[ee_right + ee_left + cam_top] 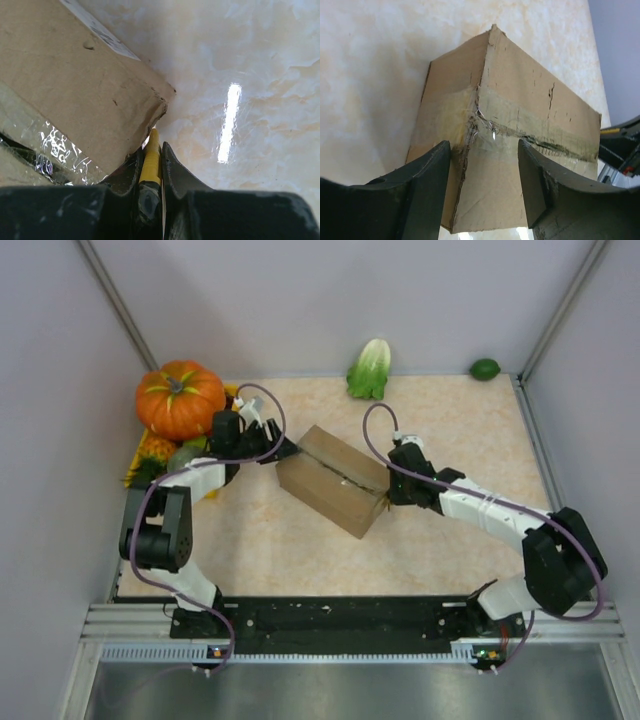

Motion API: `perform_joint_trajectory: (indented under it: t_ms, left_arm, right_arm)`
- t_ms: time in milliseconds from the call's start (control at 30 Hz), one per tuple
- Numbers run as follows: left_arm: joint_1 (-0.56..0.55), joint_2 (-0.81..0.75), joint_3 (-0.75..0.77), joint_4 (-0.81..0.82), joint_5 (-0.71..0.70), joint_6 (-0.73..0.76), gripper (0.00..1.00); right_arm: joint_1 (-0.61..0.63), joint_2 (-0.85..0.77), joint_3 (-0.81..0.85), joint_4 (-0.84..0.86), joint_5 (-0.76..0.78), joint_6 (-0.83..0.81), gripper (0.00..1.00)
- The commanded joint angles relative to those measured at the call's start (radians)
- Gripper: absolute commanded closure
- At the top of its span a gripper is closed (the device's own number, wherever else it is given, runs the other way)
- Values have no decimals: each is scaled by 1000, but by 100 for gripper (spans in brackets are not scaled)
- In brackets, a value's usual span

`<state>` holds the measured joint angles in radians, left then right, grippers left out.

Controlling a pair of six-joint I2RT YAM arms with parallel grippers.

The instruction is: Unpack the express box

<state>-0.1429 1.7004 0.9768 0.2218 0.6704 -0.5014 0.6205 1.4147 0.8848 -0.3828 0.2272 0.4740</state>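
L gripper (pixel 485 150): jaws spread, one each side of the taped seam at express box's (pixel 330 478) far-left end. R gripper (pixel 151 150): jaws pinching thin yellow tool (pixel 150 167), tip by box's right corner. Box closed, skewed, mid table (pixel 450 410), btw both arms.

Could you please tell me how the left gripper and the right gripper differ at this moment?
The left gripper stands open, while the right gripper is shut. The left gripper holds nothing and straddles the taped end of the express box; the right gripper clamps a thin yellow tool whose tip sits by a corner of the box. Both are at the box, at opposite ends of it.
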Motion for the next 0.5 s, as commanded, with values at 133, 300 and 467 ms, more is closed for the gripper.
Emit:
perform_joint_trajectory:
  t_ms: [133,300,467]
  left_arm:
    - [-20,-189,-69,-311,-67,77,43]
    - [-23,-317,-188,-380,-98,17,46]
    - [-23,-479,-289,-459,-98,4,47]
  right_arm:
    - [-21,59,91,159,-88,-21,100]
    - [-22,79,115,168,-106,-23,100]
    - [-22,93,123,176,-117,-32,100]
